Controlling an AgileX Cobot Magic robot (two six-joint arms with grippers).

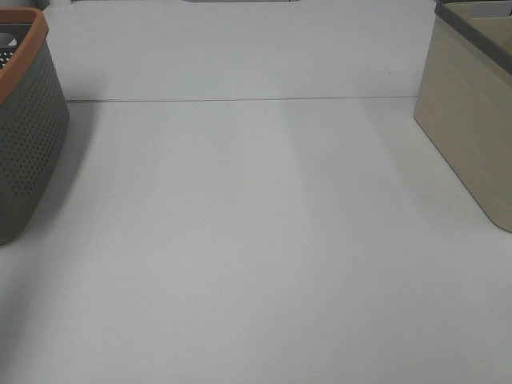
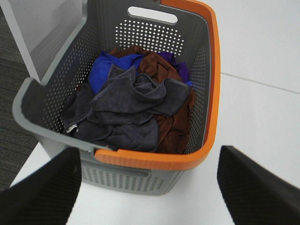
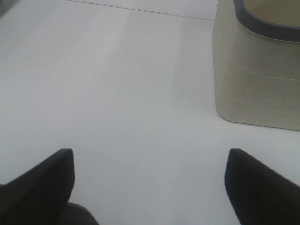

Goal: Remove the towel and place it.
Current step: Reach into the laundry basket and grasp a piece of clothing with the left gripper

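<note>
The dark charcoal towel [image 2: 126,110] lies crumpled on top of other cloths inside the grey perforated basket with an orange rim [image 2: 154,159]; a small white tag shows at its corner. That basket also shows at the left edge of the high view [image 1: 24,120]. My left gripper [image 2: 150,187] is open and empty, held above the table just in front of the basket. My right gripper [image 3: 150,183] is open and empty over bare table, near the beige basket [image 3: 258,84]. Neither gripper shows in the high view.
A blue cloth [image 2: 105,68], a brown cloth [image 2: 161,70] and a purple one lie under the towel. The beige basket with a dark rim stands at the right of the high view [image 1: 472,120]. A white table [image 1: 256,240] lies between the baskets.
</note>
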